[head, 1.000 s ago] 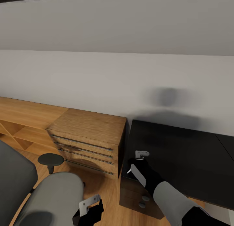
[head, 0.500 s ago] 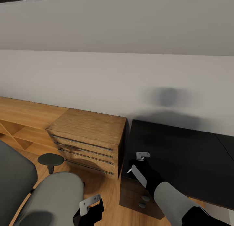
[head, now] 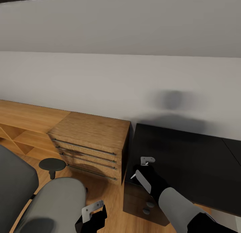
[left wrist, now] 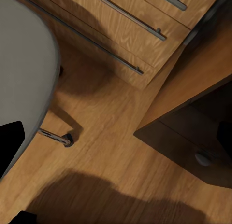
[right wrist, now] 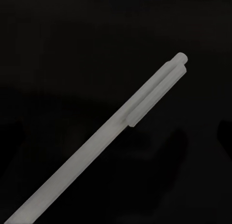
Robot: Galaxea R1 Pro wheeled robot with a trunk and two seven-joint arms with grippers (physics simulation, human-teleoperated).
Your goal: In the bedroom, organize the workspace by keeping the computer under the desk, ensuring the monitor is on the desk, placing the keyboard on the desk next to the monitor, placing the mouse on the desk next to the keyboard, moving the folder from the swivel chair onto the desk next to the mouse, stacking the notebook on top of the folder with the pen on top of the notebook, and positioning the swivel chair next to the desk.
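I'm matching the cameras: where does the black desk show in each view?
Head view: desk at right, beside the wooden cabinet.
Left wrist view: its dark drawer front with a round knob.
Right wrist view: the black surface behind the pen, probably its top.
Shared landmark: the cabinet, in head and left wrist views.

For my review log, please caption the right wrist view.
Thin silvery-white pen lying diagonally across the glossy black desk top.

silvery-white pen above glossy black desk.
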